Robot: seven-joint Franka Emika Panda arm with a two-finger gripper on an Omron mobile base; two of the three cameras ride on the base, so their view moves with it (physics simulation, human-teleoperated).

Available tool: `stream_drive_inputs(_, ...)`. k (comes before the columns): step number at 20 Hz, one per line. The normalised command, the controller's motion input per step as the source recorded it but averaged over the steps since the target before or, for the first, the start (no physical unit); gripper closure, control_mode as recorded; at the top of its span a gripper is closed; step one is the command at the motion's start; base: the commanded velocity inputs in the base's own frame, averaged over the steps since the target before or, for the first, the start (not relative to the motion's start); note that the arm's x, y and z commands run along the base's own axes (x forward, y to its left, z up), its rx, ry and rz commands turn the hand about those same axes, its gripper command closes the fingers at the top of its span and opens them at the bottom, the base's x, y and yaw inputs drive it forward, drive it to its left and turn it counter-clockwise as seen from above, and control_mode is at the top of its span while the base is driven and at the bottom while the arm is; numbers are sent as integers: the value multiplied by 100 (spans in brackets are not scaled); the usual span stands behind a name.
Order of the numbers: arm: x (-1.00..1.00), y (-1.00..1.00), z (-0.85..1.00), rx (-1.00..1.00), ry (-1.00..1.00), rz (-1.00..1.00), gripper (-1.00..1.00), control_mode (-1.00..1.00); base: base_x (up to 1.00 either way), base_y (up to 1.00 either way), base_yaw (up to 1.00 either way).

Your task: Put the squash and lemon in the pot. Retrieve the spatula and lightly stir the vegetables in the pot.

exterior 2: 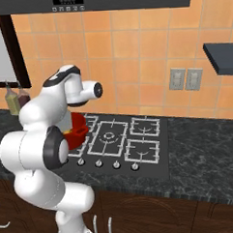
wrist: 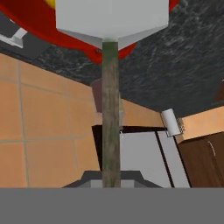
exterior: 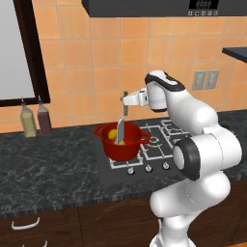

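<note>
Spatula point(exterior: 120, 131) hangs blade-down into the pot point(exterior: 120, 144), jaws clenched on its handle, positioned for stirring the lemon point(exterior: 112, 134).

Red pot point(exterior: 120, 144) on stove — lemon point(exterior: 112, 134) inside (spatula point(exterior: 120, 131) upright, dipped in).

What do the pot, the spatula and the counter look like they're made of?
Pot: glossy red, probably enamelled metal. Spatula: matte pale grey blade, plastic or metal, on a dull brownish handle, maybe wood. Counter: polished dark stone by its pale veining.
</note>
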Motion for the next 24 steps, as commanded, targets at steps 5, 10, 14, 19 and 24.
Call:
stream_drive_inputs(5, 0, -3, -7, -2, 1, -4, 100, -100, 0, 0, 0)
stream_drive_inputs(10, -9, -11, 6, 0, 0, 0, 100, -100, 0, 0, 0)
stream_drive_inputs(14, -4, -10, 18, 0, -8, 0, 100, -100, 0, 0, 0)
stream_drive_inputs(19, 18, 0, -1, 1, -6, -5, 100, -100, 0, 0, 0)
stream_drive_inputs(24, 8, 0, -16, 0, 0, -6, 100, -100, 0, 0, 0)
